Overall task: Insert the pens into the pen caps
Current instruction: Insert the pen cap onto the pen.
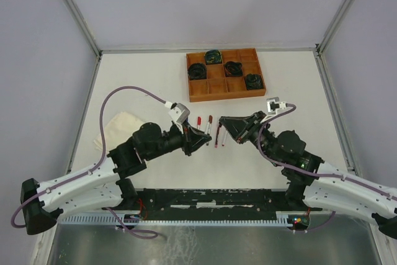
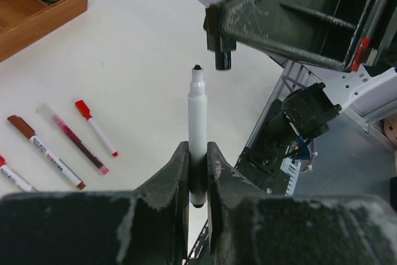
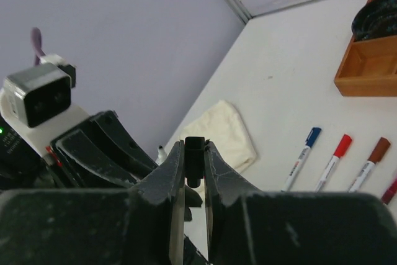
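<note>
My left gripper (image 2: 198, 148) is shut on a white pen (image 2: 197, 116) whose bare black tip (image 2: 196, 68) points at the right gripper. My right gripper (image 3: 195, 144) is shut on a short black pen cap (image 3: 195, 153). In the left wrist view the cap (image 2: 223, 60) hangs just beyond the pen tip and slightly to its right, with a small gap between them. From above, the two grippers (image 1: 203, 138) (image 1: 223, 122) face each other over the table's middle. Other pens (image 1: 209, 126) lie on the table below them: a brown-capped (image 2: 46, 153), a red-capped (image 2: 96, 127) and a blue-capped one (image 3: 302, 156).
A wooden compartment tray (image 1: 214, 88) with dark coiled cable bundles (image 1: 233, 68) stands at the back. A folded cream cloth (image 1: 121, 130) lies at the left, behind the left arm. Both arm bases sit along the near edge.
</note>
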Available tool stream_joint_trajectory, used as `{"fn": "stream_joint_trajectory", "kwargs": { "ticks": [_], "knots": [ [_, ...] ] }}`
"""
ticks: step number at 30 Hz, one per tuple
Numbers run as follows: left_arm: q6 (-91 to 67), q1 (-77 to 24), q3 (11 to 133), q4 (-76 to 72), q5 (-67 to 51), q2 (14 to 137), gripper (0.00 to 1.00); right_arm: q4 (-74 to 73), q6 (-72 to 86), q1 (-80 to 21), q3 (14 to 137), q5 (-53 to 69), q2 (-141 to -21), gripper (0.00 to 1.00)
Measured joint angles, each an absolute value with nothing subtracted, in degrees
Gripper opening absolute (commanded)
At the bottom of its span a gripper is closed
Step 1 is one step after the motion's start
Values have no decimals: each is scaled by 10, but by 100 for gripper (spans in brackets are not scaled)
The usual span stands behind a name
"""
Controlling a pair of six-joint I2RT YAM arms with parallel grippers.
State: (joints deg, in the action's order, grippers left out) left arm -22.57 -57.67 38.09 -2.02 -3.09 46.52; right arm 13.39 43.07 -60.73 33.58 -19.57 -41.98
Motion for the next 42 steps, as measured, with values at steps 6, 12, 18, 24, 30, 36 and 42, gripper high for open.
{"fn": "stream_joint_trajectory", "kwargs": {
  "ticks": [6,12,18,24,30,36,42],
  "knots": [
    [-225,-608,381,-51,-31,493,3,186,433,-607,326,-225,-383,0],
    [-225,-618,381,-60,-31,510,3,211,435,-607,326,-228,-383,0],
    [-226,-624,381,-66,-31,511,3,214,435,-607,327,-204,-406,0],
    [-226,-625,381,-66,-31,511,3,213,435,-607,328,-180,-425,0],
    [-225,-625,381,-66,-31,511,3,213,437,-607,331,-164,-435,0],
    [-225,-627,381,-66,-29,511,3,213,437,-607,334,-161,-435,0],
    [-225,-628,381,-66,-24,511,3,213,437,-607,334,-161,-435,0]
  ]
}}
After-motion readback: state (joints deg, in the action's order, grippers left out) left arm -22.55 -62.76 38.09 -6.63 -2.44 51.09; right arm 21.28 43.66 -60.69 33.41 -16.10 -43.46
